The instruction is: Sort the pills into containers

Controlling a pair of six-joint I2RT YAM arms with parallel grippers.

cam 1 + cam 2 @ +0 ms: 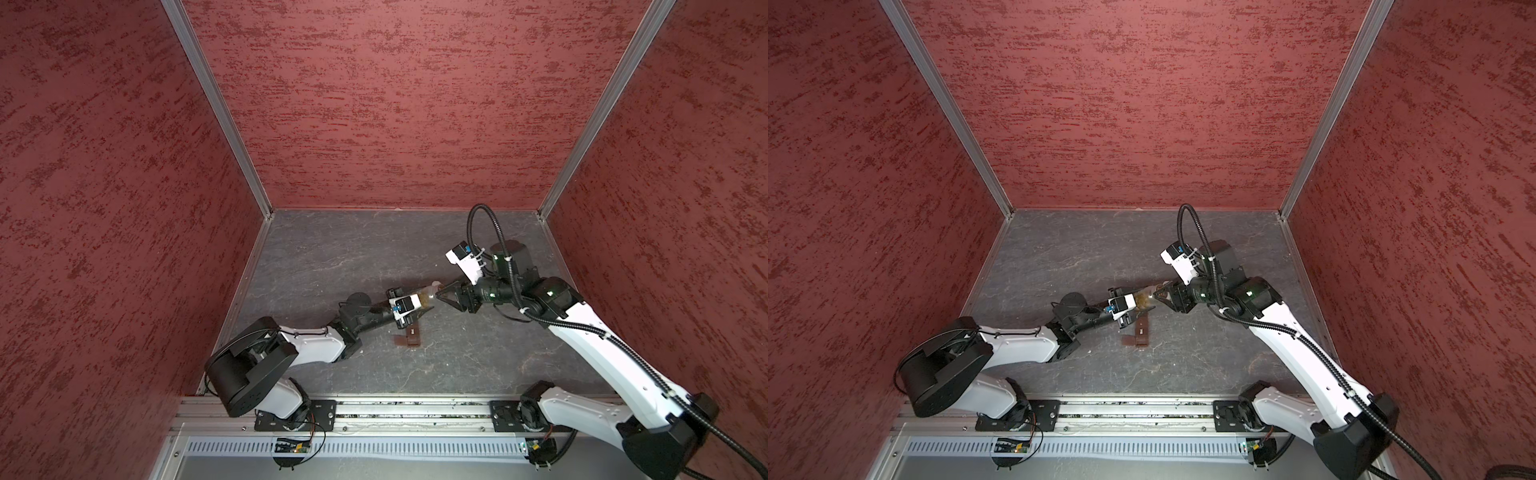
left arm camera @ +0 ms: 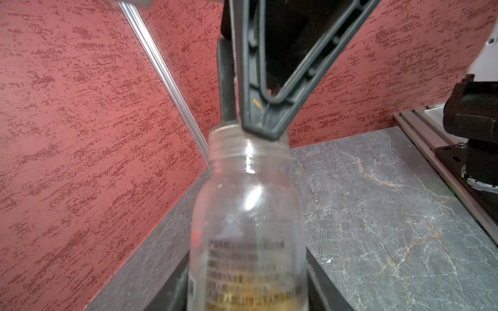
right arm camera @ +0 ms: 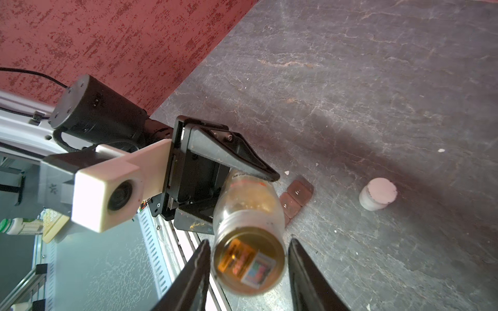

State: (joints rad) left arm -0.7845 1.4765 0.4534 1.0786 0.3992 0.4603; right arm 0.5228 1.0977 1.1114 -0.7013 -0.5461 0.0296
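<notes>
Grey table (image 1: 374, 249). Left gripper (image 3: 237, 200): clamped on clear bottle (image 2: 249, 229), from its 9 o'clock in both top views. Right gripper (image 3: 249, 242): jaws apart, flanking the bottle's uncapped mouth at 3 o'clock. Brown containers (image 1: 411, 334): on table, at the bottle's 6 o'clock. White cap (image 3: 378, 198): standing on table. Pills (image 3: 287, 172): whitish bits loose on table near containers.

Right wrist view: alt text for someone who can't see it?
Uncapped clear bottle, held by the left gripper, mouth toward the camera between the open fingers of the right gripper. Beyond it on the table, a brown pill box and white cap.
</notes>
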